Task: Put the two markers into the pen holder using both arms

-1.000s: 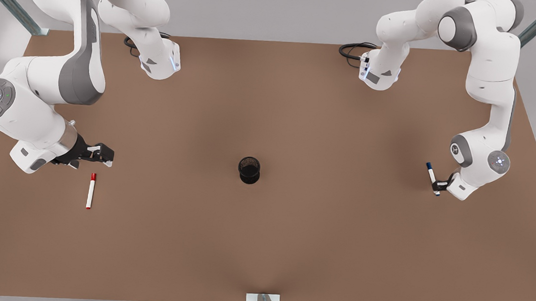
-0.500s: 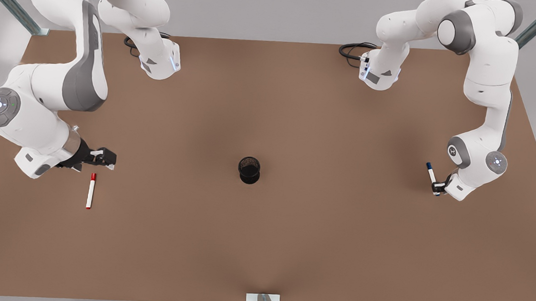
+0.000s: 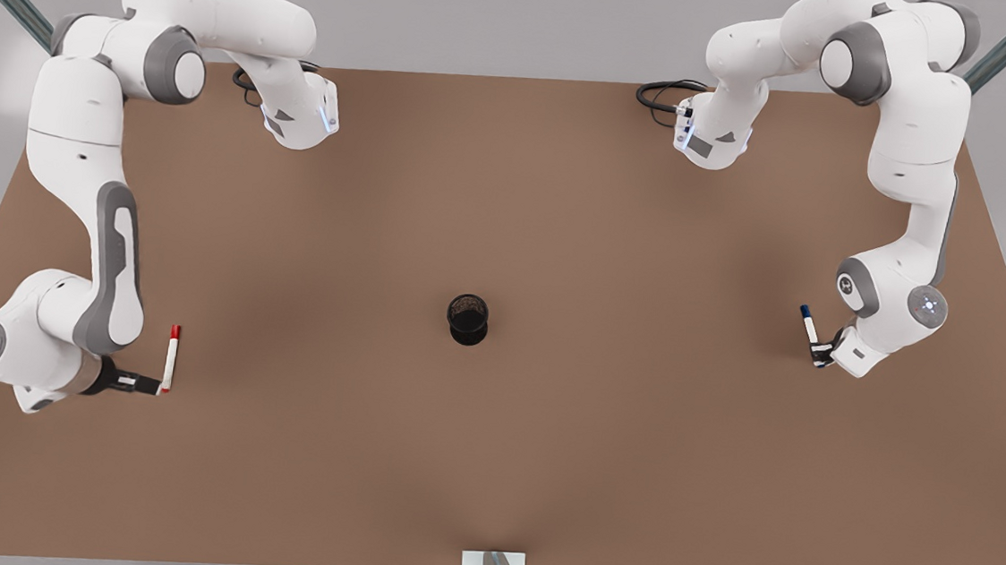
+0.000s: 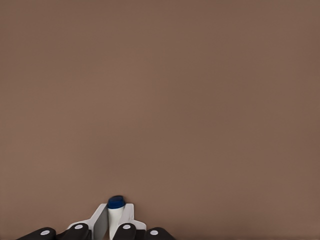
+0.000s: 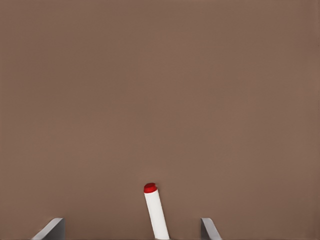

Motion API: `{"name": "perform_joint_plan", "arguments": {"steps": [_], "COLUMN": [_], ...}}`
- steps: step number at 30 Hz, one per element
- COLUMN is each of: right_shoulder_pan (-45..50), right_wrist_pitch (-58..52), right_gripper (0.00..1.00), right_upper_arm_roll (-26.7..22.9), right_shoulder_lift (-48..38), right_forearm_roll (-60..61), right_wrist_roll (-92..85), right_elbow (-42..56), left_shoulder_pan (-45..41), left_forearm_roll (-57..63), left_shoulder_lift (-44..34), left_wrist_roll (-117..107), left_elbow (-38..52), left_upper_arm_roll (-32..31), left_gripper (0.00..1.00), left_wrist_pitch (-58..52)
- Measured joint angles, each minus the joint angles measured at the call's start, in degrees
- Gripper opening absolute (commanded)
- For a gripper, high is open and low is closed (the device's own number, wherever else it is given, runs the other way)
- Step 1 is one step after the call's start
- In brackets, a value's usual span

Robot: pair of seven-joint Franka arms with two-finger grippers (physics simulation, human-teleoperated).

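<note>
On the brown table we see both thin white markers lying well apart from the small black mesh pen holder at the centre. Each looks light, stiff and smooth, likely to roll or pivot, so we judge the white barrel near the back end the best place to hold. Our left gripper, at the front view's right, pinches the blue-capped marker between narrow pads. Our right gripper, at the front view's left, stands spread wide around the red-capped marker, its fingers well clear of the barrel.
</note>
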Motion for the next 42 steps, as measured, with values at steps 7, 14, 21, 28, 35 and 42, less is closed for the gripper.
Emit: {"name": "perform_joint_plan", "arguments": {"steps": [7,14,21,28,35,42], "right_shoulder_pan": [0.3,0.6,0.2,0.1,-0.7,-1.8], "right_wrist_pitch": [5.1,10.4,13.8,14.8,15.1,15.3], "right_gripper": [1.0,0.96,0.51,0.37,0.36,0.29], "right_upper_arm_roll": [0.5,0.4,0.5,0.5,0.6,1.5], "right_shoulder_lift": [-1.6,0.1,0.2,0.3,0.4,0.7], "right_forearm_roll": [-3.7,-6.8,-7.5,-7.5,-7.2,-7.1], "right_wrist_roll": [-5.0,-8.3,-10.6,-12.2,-12.7,-13.1], "right_elbow": [-9.5,-11.4,-12.2,-12.2,-12.2,-12.3], "left_shoulder_pan": [0.2,0.2,0.0,-0.1,-0.5,-4.4], "left_forearm_roll": [0.1,0.5,0.7,-5.1,-19.5,-34.5], "left_shoulder_lift": [0.1,0.4,-1.1,-7.8,-10.1,-10.7], "left_wrist_roll": [-0.1,-0.5,-1.0,1.5,11.6,27.2], "left_elbow": [-0.1,-0.1,0.3,9.1,19.6,23.9], "left_upper_arm_roll": [0.0,0.0,0.0,-3.5,-11.8,-24.9], "left_gripper": [0.3,0.25,0.21,0.21,0.21,0.21], "left_wrist_pitch": [0.1,0.3,0.2,-8.0,-27.1,-33.8]}}
